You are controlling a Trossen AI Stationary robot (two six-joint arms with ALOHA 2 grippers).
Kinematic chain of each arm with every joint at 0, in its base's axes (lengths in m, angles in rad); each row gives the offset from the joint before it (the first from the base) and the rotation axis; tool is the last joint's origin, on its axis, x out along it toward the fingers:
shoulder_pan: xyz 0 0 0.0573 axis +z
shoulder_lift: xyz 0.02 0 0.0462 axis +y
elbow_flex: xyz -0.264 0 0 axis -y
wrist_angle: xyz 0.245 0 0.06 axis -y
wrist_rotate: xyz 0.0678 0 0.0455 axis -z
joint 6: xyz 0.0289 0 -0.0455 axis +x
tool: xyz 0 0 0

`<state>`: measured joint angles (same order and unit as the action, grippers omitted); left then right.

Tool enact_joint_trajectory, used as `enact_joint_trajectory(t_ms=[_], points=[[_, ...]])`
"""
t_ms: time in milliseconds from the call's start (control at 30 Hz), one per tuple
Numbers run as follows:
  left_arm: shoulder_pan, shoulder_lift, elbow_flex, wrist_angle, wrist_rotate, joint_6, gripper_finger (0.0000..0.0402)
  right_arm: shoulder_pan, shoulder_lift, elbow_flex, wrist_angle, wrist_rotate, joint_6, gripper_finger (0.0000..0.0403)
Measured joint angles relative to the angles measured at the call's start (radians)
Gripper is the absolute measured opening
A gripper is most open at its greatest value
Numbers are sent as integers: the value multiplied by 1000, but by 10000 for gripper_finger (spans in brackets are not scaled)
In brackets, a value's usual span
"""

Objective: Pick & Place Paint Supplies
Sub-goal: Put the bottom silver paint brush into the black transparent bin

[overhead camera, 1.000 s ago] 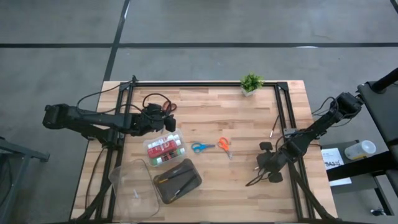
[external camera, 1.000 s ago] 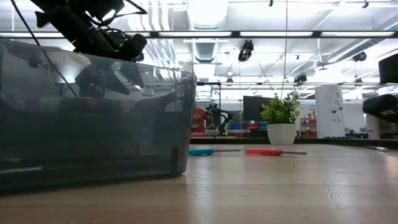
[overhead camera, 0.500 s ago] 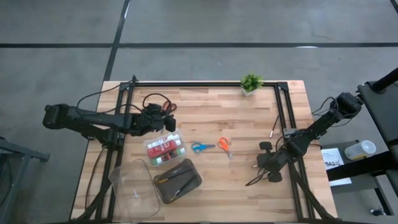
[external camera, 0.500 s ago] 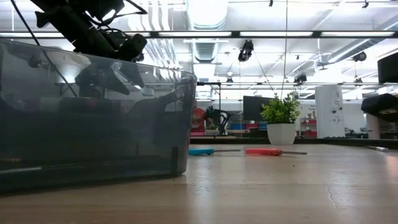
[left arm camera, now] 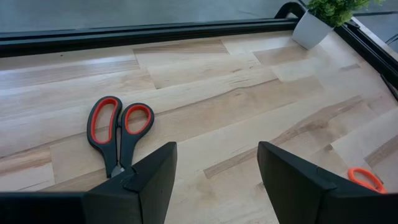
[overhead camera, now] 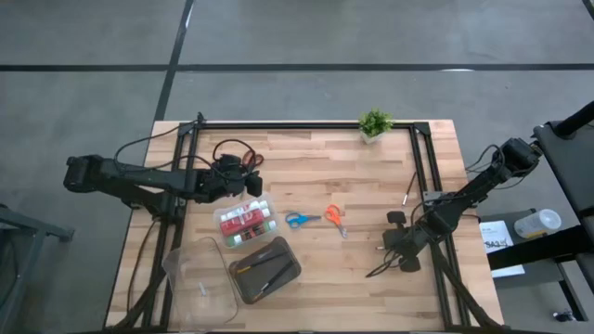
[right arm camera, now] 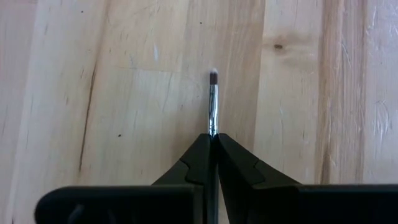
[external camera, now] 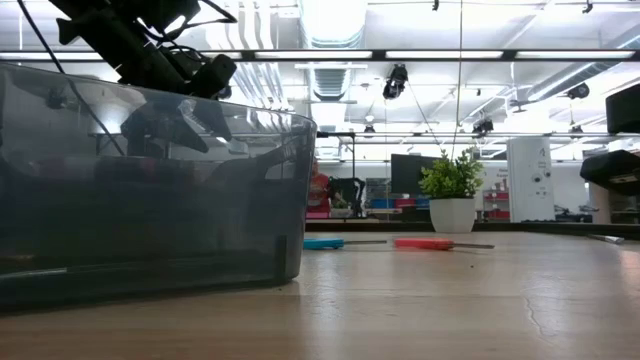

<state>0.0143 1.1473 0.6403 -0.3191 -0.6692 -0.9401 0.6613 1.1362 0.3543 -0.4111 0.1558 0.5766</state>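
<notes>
The thin brush is pinched between my right gripper fingers, low over the bare wood at the near right of the table; only its ferrule and dark tip stick out past my fingertips.

I judge the hold risky: the handle is so slim that it could swivel or slide out as I lift, and how much of it I grip is hidden behind my own fingers.

At the near left stand a clear box and a dark grey case, with brushes in the case hard to make out, and a box of paint tubes just beyond.

Mid-table lie the blue scissors and orange scissors.

Farther left, my left gripper hangs spread and empty beside the red scissors.

The plant sits at the far edge.
</notes>
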Motion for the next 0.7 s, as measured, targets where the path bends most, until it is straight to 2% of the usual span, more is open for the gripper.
enact_joint_trajectory(t_ms=[433, 700], points=[[0, 0, 0, 0, 0, 0, 232, -2, 1, 66, 3, 13, 0, 18], [0, 0, 0, 0, 0, 0, 232, -1, 0, 137, 3, 88, -14, 18]])
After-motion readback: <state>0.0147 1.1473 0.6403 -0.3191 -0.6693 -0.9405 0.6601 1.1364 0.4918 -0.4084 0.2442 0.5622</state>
